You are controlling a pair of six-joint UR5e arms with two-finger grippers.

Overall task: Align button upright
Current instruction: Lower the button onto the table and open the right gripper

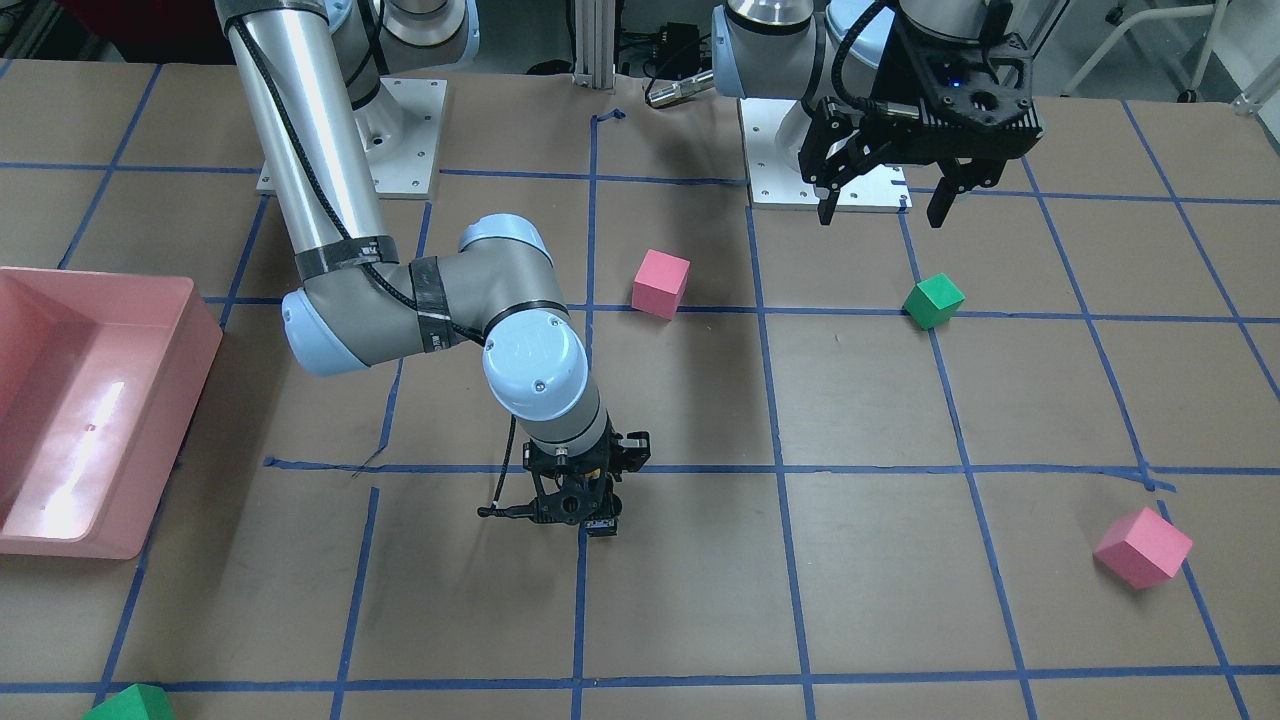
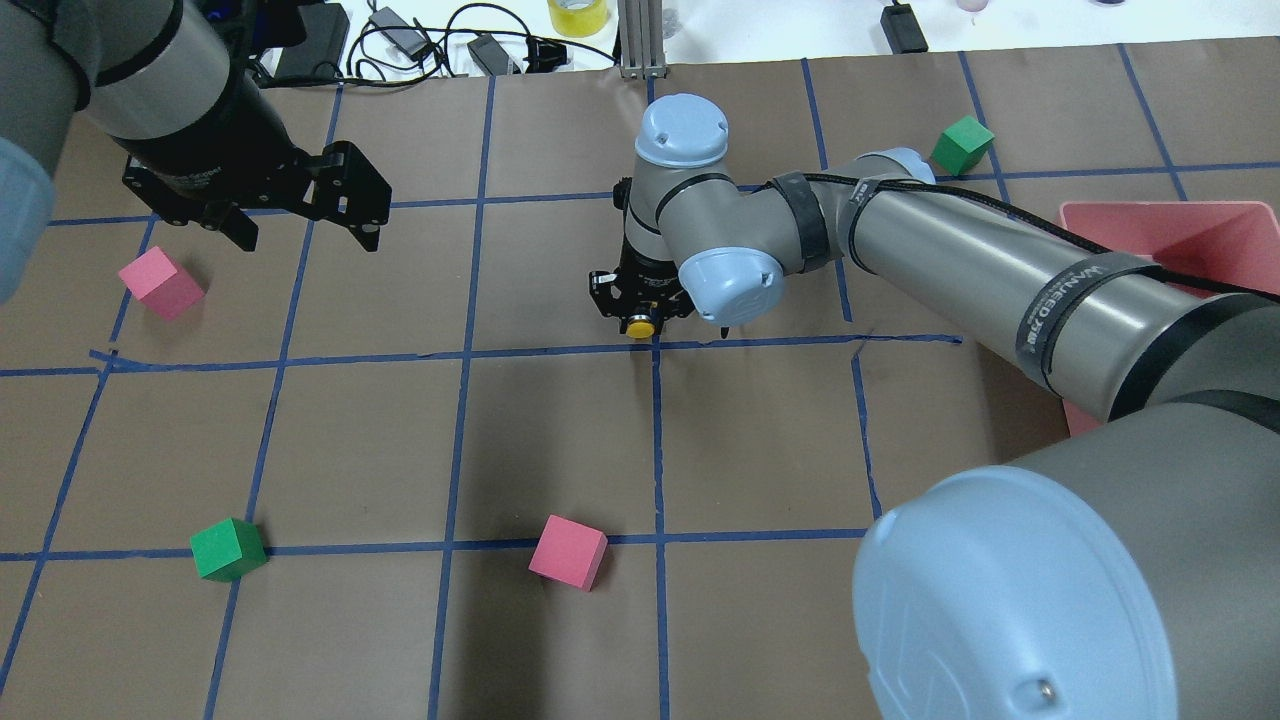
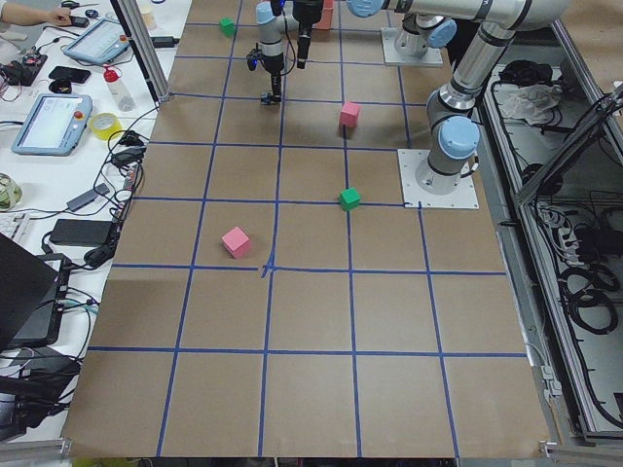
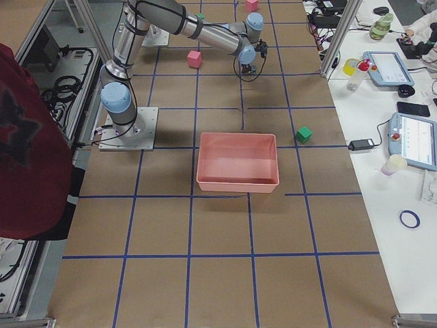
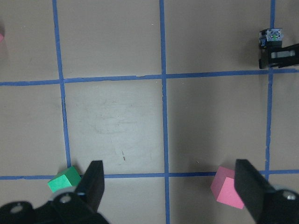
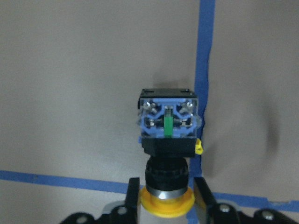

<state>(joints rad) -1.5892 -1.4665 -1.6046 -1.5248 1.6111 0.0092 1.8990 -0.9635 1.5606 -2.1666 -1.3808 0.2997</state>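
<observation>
The button [image 6: 168, 135] has its yellow cap [image 2: 640, 325] between my right gripper's fingers [image 6: 133, 193]. Its black neck and blocky contact base, with a blue terminal face, stick out sideways from the fingers over the brown table. My right gripper [image 1: 590, 520] is down at the table near the middle and is shut on the button's cap end. The base also shows in the front view [image 1: 600, 526] and the left wrist view [image 5: 273, 37]. My left gripper [image 2: 305, 235] hangs open and empty, high above the table on its own side, far from the button.
A pink cube [image 1: 660, 283] and a green cube [image 1: 933, 300] lie near the robot's bases. Another pink cube [image 1: 1143, 547] and a green cube [image 1: 130, 703] lie toward the far edge. A pink bin [image 1: 90, 410] stands on my right side.
</observation>
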